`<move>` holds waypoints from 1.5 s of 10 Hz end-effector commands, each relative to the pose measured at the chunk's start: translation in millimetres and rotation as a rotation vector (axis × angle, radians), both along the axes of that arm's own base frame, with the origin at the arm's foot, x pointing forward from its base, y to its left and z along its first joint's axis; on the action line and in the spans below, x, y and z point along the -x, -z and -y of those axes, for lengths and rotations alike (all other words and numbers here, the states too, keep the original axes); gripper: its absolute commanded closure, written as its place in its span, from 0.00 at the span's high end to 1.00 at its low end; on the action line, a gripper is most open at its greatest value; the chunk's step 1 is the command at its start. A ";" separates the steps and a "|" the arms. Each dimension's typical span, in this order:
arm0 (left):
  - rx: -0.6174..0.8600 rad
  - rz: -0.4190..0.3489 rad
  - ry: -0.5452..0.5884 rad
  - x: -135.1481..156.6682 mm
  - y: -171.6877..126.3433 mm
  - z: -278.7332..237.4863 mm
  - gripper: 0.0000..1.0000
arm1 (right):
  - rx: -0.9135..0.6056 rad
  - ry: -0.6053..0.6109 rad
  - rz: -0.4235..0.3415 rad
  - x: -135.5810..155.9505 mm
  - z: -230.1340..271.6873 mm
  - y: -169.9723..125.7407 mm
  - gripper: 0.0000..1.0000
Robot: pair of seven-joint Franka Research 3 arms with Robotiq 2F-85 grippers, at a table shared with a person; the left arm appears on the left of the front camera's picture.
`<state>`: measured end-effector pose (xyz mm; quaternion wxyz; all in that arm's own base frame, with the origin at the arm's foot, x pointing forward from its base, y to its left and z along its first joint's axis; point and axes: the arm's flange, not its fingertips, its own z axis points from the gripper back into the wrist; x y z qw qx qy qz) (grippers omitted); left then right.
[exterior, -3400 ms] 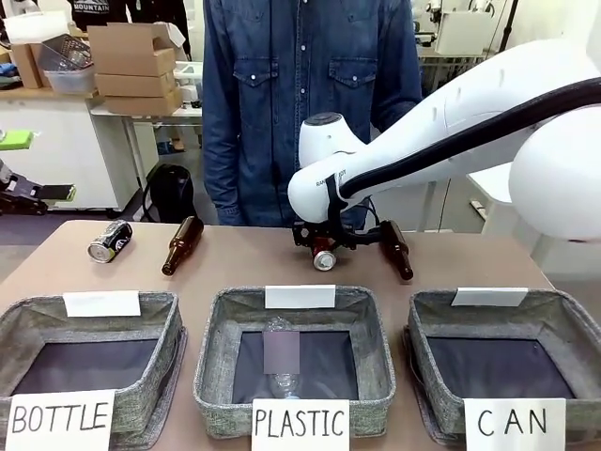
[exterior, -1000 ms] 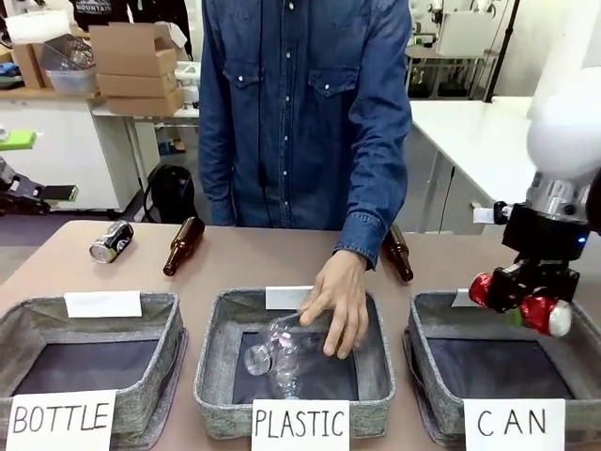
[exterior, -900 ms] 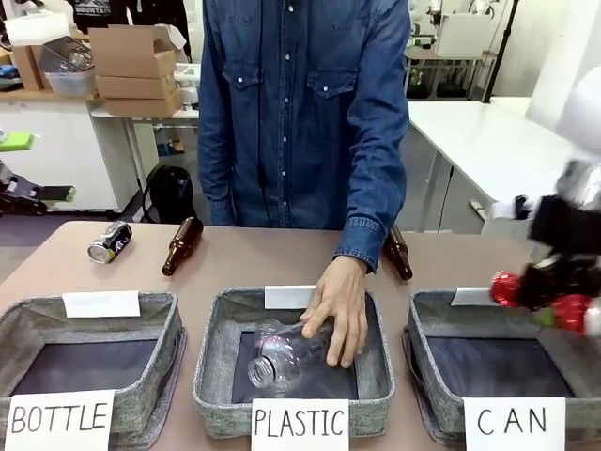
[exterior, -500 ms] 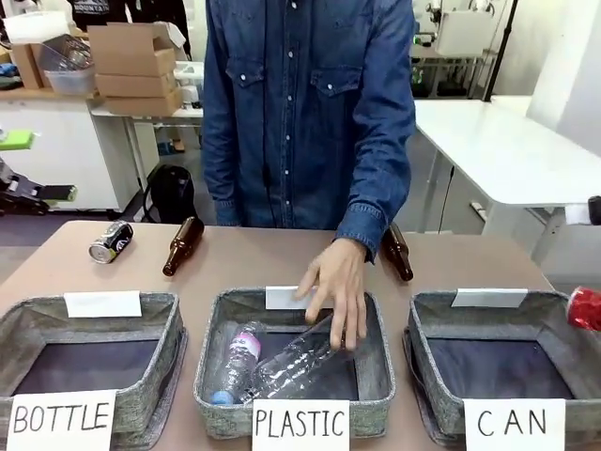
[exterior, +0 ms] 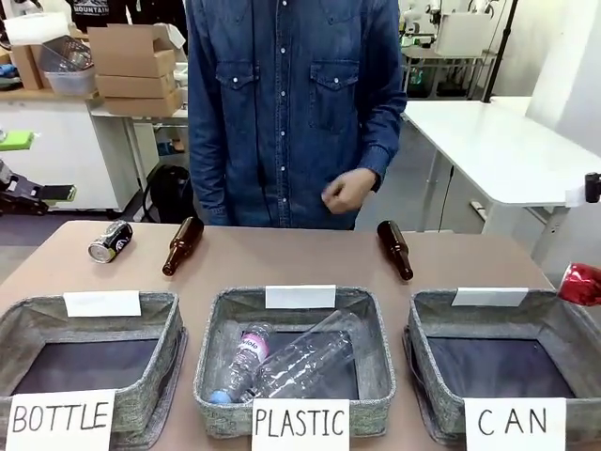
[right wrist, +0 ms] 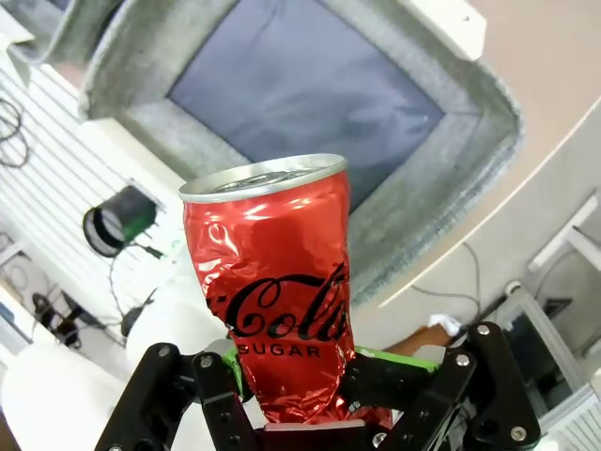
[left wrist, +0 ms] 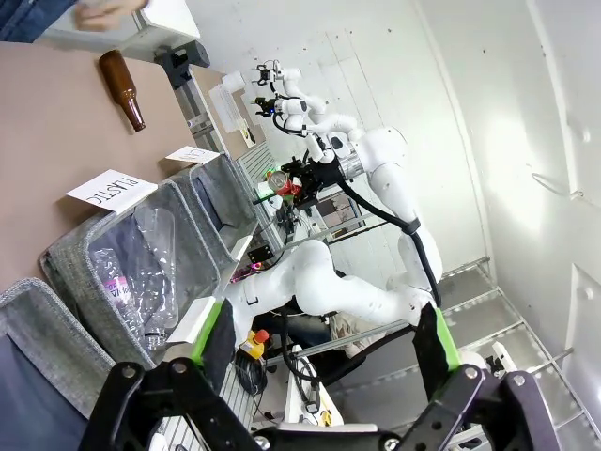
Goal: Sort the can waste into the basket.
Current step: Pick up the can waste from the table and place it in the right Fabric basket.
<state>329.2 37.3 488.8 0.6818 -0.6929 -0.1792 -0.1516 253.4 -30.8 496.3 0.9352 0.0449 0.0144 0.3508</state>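
A dented red can (right wrist: 277, 291) stands between the green pads of my right gripper (right wrist: 315, 366), which is shut on it. In the front view the same red can (exterior: 582, 284) hangs at the picture's right edge, just above the right rim of the grey CAN basket (exterior: 427, 371). The right wrist view has that basket (right wrist: 474, 141) lying beyond the can, its dark bottom bare. A black can (exterior: 110, 241) lies on its side at the table's far left. My left gripper (left wrist: 324, 343) is open and holds nothing, up off the table.
The PLASTIC basket (exterior: 214, 362) in the middle holds two clear bottles (exterior: 291, 362). The BOTTLE basket (exterior: 164, 366) sits at the left. Two brown bottles (exterior: 182, 245) (exterior: 395, 249) lie on the far side of the table. A person stands behind it, one hand (exterior: 349, 191) raised.
My right arm has carried the red can rightward, almost out of the front picture. The person's hand has left the PLASTIC basket and pulled back; a second clear bottle now lies there.
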 end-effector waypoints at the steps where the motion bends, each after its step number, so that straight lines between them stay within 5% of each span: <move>1: 0.026 0.020 0.000 -0.2 -2.0 1.6 1.00 | -0.023 -0.023 0.007 11.2 3.5 34.2 0.43; 2: 0.026 0.020 0.000 -0.2 -2.0 1.6 1.00 | -0.013 -0.024 0.036 12.6 3.3 34.4 0.80; 3: 0.026 0.020 0.000 -0.2 -2.0 1.6 1.00 | -0.022 -0.031 0.046 13.3 2.8 34.1 1.00; 8: 0.026 0.020 0.000 -0.2 -2.0 1.6 1.00 | -0.092 -0.031 0.059 5.3 1.1 27.4 1.00; 10: 0.026 0.020 0.000 -0.2 -2.0 1.6 1.00 | -0.205 0.026 -0.005 3.1 -2.5 21.1 1.00; 11: 0.026 0.020 0.000 -0.2 -2.0 1.6 1.00 | -0.490 0.192 -0.116 1.6 -4.9 9.9 1.00; 12: 0.026 0.020 0.000 -0.2 -2.0 1.6 1.00 | -0.921 0.382 -0.379 -1.6 -1.1 1.9 1.00; 13: 0.026 0.020 0.000 -0.2 -2.0 1.6 1.00 | -1.338 0.590 -0.501 -12.3 5.0 -3.0 1.00; 15: 0.026 0.020 0.000 -0.2 -2.0 1.6 1.00 | -1.704 0.722 -0.598 -23.6 19.0 7.8 1.00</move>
